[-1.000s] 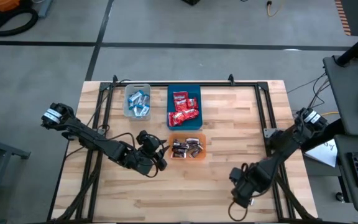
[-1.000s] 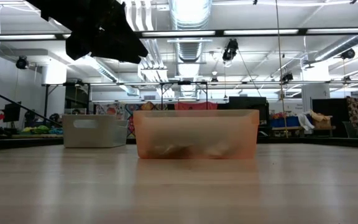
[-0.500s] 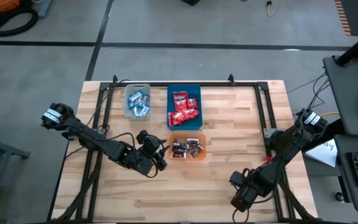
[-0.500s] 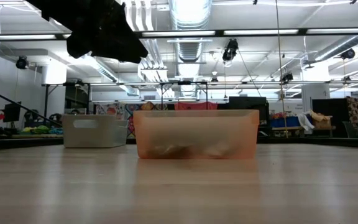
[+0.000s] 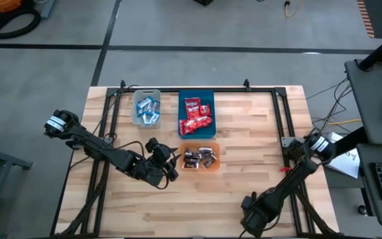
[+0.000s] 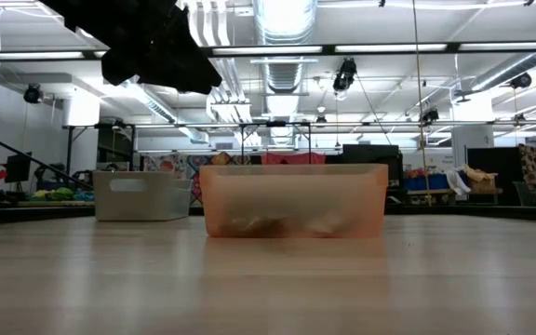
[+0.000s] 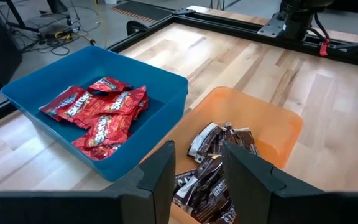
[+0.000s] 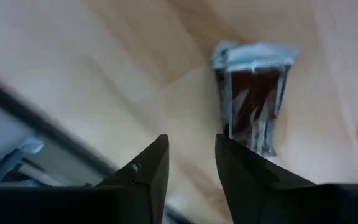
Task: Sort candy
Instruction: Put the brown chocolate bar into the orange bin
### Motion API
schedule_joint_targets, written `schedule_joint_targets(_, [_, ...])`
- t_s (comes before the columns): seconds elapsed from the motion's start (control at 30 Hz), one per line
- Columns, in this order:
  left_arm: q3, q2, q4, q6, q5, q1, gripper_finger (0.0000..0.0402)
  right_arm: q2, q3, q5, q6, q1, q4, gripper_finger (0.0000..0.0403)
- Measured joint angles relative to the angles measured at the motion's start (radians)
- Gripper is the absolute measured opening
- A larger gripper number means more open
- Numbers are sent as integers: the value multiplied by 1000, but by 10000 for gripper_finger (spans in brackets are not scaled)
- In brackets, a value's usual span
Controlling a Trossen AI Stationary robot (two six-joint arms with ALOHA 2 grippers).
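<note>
room: concrete floor around a wooden table (image 5: pixel 244 133); the low view looks level across it into a workshop hall with ceiling lights.
high view, bins: orange bin (image 5: pixel 199 157) near the table's middle, taken as landmark; blue bin (image 5: pixel 196 113) just beyond it, clear bin (image 5: pixel 146 107) beside the blue one.
high view, candy: dark brown-silver candies (image 5: pixel 199 158) in the orange bin, red candies (image 5: pixel 196 116) in the blue bin, blue-and-white candies (image 5: pixel 148 109) in the clear bin.
high view, left gripper (image 5: pixel 172 169): just beside the orange bin, on the clear bin's side.
high view, right gripper (image 5: pixel 249 216): well apart from the orange bin, close to the table's near edge.
low view: orange bin (image 6: pixel 293 200) in the middle with dark wrappers dimly showing through its wall; clear bin (image 6: pixel 142 194) beyond and to one side; a dark arm hangs above.
left wrist view: fingers (image 7: pixel 163 174) stand apart with nothing between them, over the orange bin's (image 7: pixel 272 121) near rim; brown-silver wrappers (image 7: pixel 213 168) inside, red ones (image 7: pixel 104 115) in the blue bin (image 7: pixel 160 84) touching it.
right wrist view: fingers (image 8: pixel 154 168) parted and empty, above bare wood; one loose brown-silver candy (image 8: pixel 252 102) lies flat on the table just ahead of them.
</note>
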Motion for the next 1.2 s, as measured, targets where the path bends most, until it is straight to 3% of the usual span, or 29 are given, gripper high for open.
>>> schedule_joint_targets(0.3, [0,0,0,4,-1,0,116,72,2,-21,-84,-3,-93,134])
schedule_joint_targets(0.6, [0,0,0,4,-1,2,116,-28,24,-23,-90,-4,-106,135])
schedule_joint_targets(0.87, [0,0,3,4,-1,6,116,-75,18,124,-112,-17,-222,135])
schedule_joint_targets(0.97, [0,0,5,4,-1,7,116,-73,12,138,-189,-19,-219,135])
schedule_joint_targets(1.07, [0,0,8,4,-1,7,116,-73,12,229,-304,-14,-220,135])
schedule_joint_targets(1.2, [0,0,9,4,-1,7,116,-73,11,228,-362,-5,-238,135])
